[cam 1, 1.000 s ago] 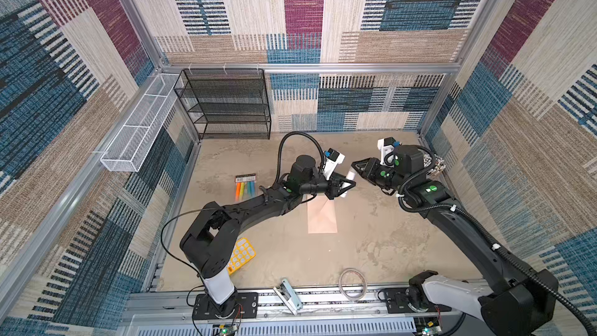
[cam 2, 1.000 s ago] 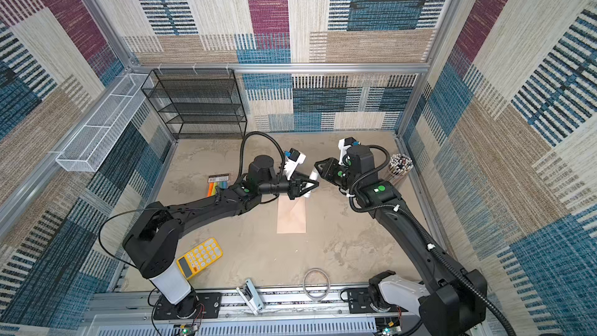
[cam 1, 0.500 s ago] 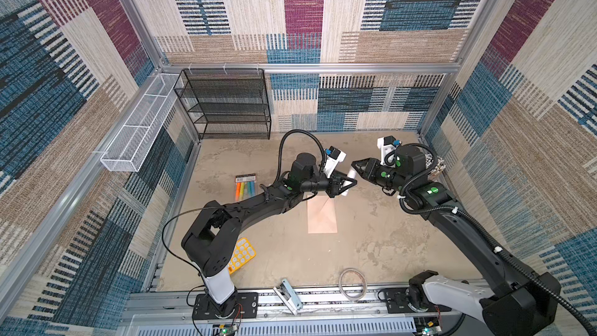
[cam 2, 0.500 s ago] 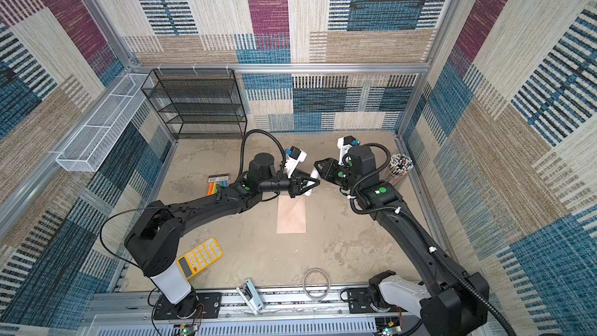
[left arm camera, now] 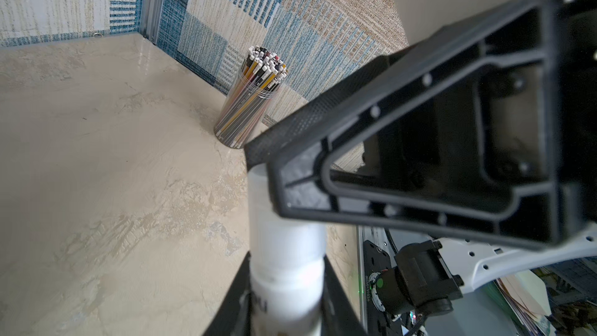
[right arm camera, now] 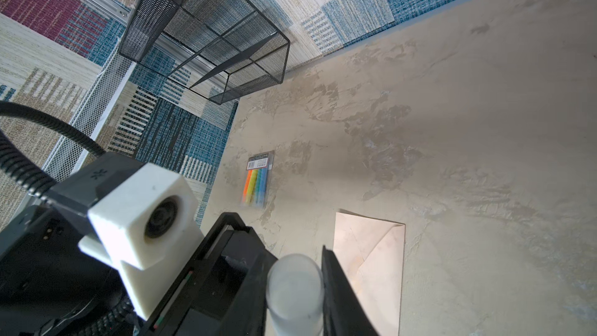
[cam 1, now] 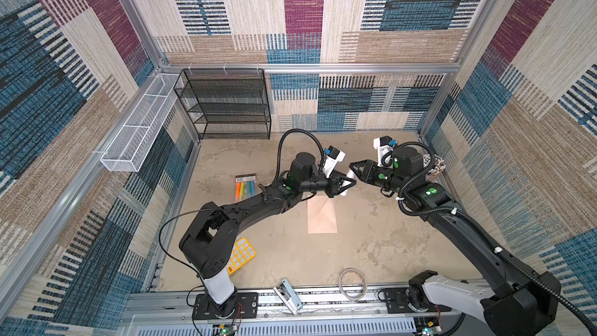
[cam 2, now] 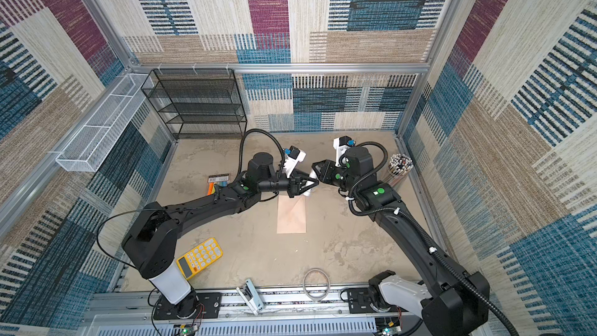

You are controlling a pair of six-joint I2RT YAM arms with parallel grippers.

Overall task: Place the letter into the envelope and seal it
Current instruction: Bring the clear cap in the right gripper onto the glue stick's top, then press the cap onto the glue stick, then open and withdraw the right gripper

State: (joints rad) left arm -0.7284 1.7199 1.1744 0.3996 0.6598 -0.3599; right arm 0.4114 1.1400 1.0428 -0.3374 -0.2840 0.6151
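Both end effectors meet above the far end of the envelope (cam 1: 321, 216), which lies flat mid-desk. The left end effector (cam 1: 350, 185) hides that far end in both top views. It pinches a white tube (left arm camera: 287, 269). The right end effector (cam 1: 352, 167) clamps the tube's other end, and little of the tube shows between them. What the tube is cannot be made out.

The left arm partly covers a yellow calculator (cam 1: 240, 255) at near left. A highlighter pack (cam 1: 245, 187) lies left of the envelope and a pencil cup (left arm camera: 255, 98) stands at far right. A black mesh shelf (cam 1: 226, 105) stands against the far wall.
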